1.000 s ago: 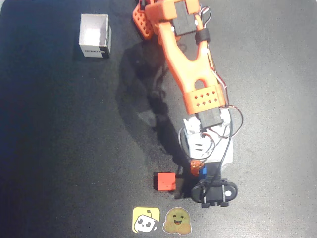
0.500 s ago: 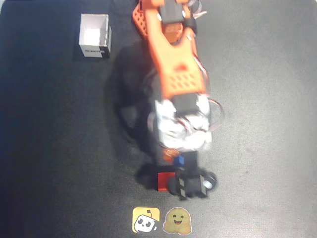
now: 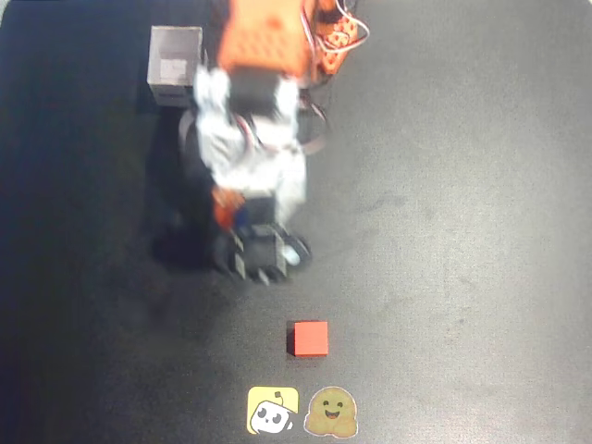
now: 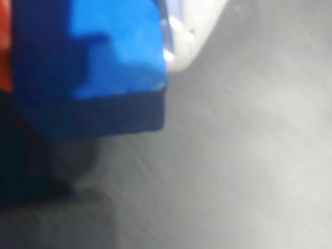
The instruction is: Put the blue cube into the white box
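Blue cube sits pinched between orange and white fingers of the gripper, lifted off the table, near white box.

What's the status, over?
Gripper shut on blue cube, carried above the table. White box up at top left in the overhead view, arm beside it. Red cube toward the bottom of the view, out of the way.

Surface: dark matte table, faintly mottled.
Light: brighter grey patch right of table centre; dark shadow pooled at upper left.
Stickers: yellow sticker and olive smiling sticker, side by side at table's bottom edge.
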